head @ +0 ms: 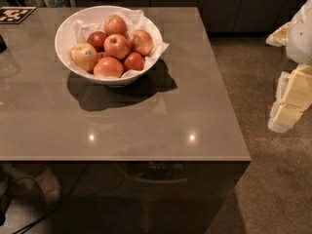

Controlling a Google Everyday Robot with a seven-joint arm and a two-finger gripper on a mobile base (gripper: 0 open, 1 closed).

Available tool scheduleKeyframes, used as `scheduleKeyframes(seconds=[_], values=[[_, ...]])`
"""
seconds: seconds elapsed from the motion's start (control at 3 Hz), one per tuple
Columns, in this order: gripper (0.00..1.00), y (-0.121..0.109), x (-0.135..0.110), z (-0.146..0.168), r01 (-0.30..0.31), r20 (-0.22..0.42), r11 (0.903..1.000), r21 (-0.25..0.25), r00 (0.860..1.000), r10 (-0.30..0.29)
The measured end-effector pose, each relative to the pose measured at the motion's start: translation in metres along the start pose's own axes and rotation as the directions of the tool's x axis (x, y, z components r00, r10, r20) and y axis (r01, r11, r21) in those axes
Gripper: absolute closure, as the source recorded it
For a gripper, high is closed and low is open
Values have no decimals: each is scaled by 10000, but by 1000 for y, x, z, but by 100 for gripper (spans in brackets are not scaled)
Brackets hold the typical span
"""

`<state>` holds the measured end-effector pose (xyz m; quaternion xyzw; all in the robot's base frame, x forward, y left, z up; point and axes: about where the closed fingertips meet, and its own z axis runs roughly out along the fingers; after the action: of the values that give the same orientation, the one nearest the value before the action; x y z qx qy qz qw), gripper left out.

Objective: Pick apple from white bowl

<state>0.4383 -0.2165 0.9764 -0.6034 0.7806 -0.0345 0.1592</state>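
The white bowl [66, 33] stands on the grey table [161, 116] at its far left part, lined with crumpled white paper [148, 52]. It holds several red-yellow apples; one apple [117, 46] lies on top in the middle, and another apple [84, 55] with a sticker lies at the left. My gripper [291, 99] is at the right edge of the view, beyond the table's right edge and over the floor, far right of the bowl and a little nearer to the camera. It holds nothing that I can see.
A black-and-white marker tag [14, 13] lies at the table's far left corner. A dark object [2, 44] shows at the left edge. Dark cabinets [234, 4] stand behind the table. Brown floor [263, 179] lies to the right.
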Motion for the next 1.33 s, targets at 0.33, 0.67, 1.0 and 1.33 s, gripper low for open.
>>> scheduleKeyframes(seconds=[0.33, 0.67, 1.0, 1.33], values=[[0, 0, 0, 0, 6, 5, 10000, 9, 10000, -6], [0, -16, -18, -3, 339, 119, 9992, -195, 9994, -337], [0, -44, -48, -4, 981, 238, 9942, -452, 9950, -971], [0, -75, -92, 0, 1819, 585, 9826, -365, 9820, -1796]])
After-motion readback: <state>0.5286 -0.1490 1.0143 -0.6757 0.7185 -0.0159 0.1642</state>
